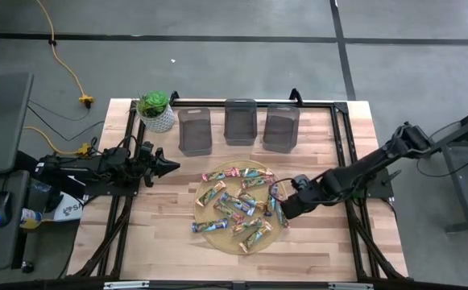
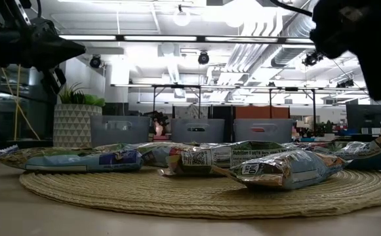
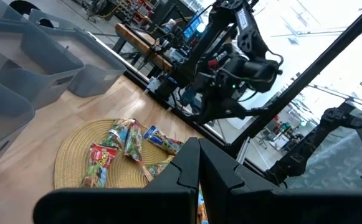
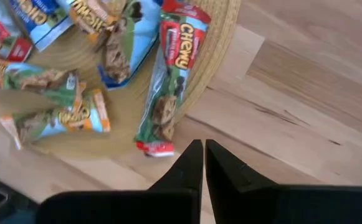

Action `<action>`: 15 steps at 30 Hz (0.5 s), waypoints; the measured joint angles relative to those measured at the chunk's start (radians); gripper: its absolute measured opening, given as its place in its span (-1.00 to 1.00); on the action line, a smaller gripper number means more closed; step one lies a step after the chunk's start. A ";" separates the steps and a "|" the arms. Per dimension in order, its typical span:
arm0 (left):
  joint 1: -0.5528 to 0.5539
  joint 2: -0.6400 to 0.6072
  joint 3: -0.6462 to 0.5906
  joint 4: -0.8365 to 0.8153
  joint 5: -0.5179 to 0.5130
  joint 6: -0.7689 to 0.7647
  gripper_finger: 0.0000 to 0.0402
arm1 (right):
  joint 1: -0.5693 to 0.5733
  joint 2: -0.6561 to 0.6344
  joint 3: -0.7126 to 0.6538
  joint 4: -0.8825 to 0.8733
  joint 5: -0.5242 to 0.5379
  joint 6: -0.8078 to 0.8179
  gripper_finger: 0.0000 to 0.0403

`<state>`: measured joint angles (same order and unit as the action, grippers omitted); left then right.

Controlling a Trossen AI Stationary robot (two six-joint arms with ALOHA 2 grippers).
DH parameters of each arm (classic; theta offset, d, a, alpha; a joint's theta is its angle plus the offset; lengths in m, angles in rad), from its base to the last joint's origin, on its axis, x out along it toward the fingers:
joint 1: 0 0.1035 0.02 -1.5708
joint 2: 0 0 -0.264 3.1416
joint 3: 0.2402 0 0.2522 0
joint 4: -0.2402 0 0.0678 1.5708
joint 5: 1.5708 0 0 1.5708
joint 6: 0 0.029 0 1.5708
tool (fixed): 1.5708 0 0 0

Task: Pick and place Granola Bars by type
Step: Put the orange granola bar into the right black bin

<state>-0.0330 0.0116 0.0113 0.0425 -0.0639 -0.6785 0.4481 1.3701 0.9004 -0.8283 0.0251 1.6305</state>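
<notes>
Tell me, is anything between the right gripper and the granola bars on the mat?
Nothing visible. The right gripper, fingers shut, hovers at the mat's right edge, just beside the nearest green and red bar, with only bare wood between them.

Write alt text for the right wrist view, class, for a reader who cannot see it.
The right gripper, fingers shut, hovers over the wooden table just off the edge of a round woven mat. Nearest it, a green-and-red Chewy granola bar overhangs the mat's rim, with other granola bars scattered beyond.

multicoloured granola bars (image 1: 235, 207), straw-yellow mat (image 1: 209, 239), grey bins (image 1: 240, 121)
</notes>
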 joint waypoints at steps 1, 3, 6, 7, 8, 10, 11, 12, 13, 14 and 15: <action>0.000 0.000 0.000 0.000 0.000 0.000 -1.00 | 0.004 0.000 -0.015 0.016 0.006 0.013 -0.93; 0.000 0.000 0.000 0.000 0.000 0.000 -1.00 | 0.007 0.000 -0.043 0.049 0.010 0.019 -0.83; 0.000 0.000 0.000 0.000 0.000 0.000 -1.00 | 0.003 0.000 -0.086 0.118 0.016 0.014 -0.63; 0.000 0.000 0.000 0.000 0.000 0.000 -1.00 | 0.001 0.000 -0.102 0.149 0.020 0.011 -0.56; 0.000 0.000 0.000 0.000 0.000 0.000 -1.00 | -0.004 0.000 -0.118 0.184 0.021 0.007 -0.49; 0.000 0.000 0.000 0.000 0.000 0.000 -1.00 | -0.016 0.000 -0.154 0.260 0.023 0.006 -0.35; 0.000 0.000 0.000 0.000 0.000 0.000 -1.00 | -0.020 0.000 -0.171 0.296 0.023 0.002 -0.28; 0.000 0.000 0.000 0.000 0.000 0.000 -1.00 | -0.025 0.000 -0.185 0.332 0.028 -0.008 -0.22; 0.000 0.000 0.000 0.000 0.000 0.000 -1.00 | -0.031 0.000 -0.199 0.373 0.036 -0.013 -0.17; 0.000 0.000 0.000 0.000 0.000 0.000 -1.00 | -0.037 0.000 -0.212 0.407 0.046 -0.017 -0.13; 0.000 0.000 0.000 0.000 0.000 0.000 -1.00 | -0.043 0.000 -0.224 0.427 0.052 -0.018 -0.09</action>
<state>-0.0330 0.0116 0.0113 0.0425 -0.0639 -0.6785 0.4047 1.3697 0.6766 -0.4010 0.0772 1.6122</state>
